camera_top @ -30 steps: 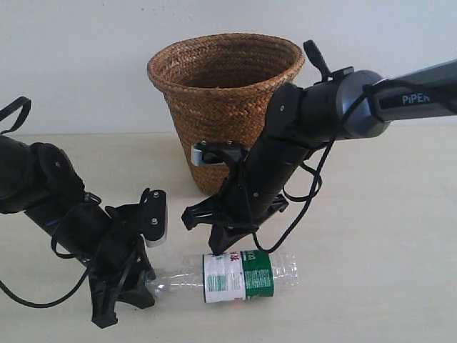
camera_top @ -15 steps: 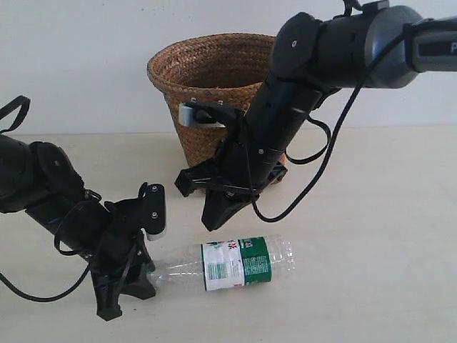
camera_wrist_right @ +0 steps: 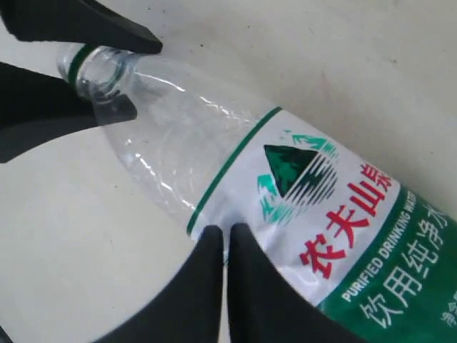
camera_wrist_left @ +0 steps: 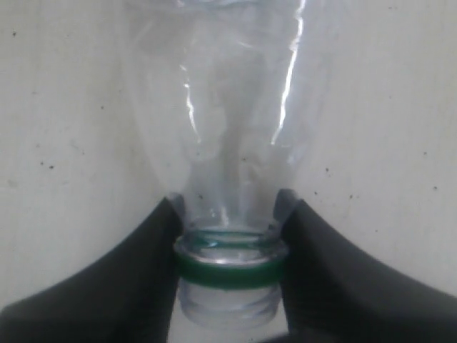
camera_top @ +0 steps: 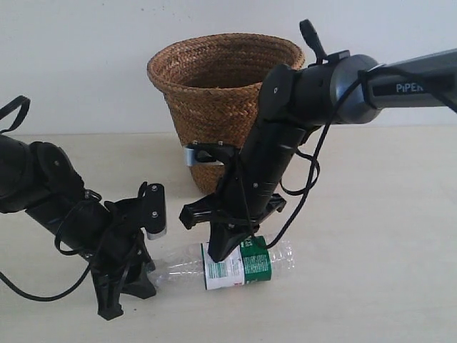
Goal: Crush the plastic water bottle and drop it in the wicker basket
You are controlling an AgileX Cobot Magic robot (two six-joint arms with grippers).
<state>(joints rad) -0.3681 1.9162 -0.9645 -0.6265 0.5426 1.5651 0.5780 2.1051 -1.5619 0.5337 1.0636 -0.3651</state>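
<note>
We pin the plastic water bottle (camera_top: 239,266) at lower centre. Our left gripper (camera_wrist_left: 230,207) clamps its neck (camera_wrist_left: 228,246) so our right gripper (camera_wrist_right: 226,236), jaws together, can apparently flatten the label (camera_wrist_right: 321,207).

One plastic water bottle (camera_top: 251,267), one wicker basket (camera_top: 214,93), and two tools, left tool (camera_top: 130,297) and right tool (camera_top: 218,253).

Left tool (camera_wrist_left: 230,204) sits low, jaws clamped partway; right tool (camera_wrist_right: 225,232) points down, jaws together.
</note>
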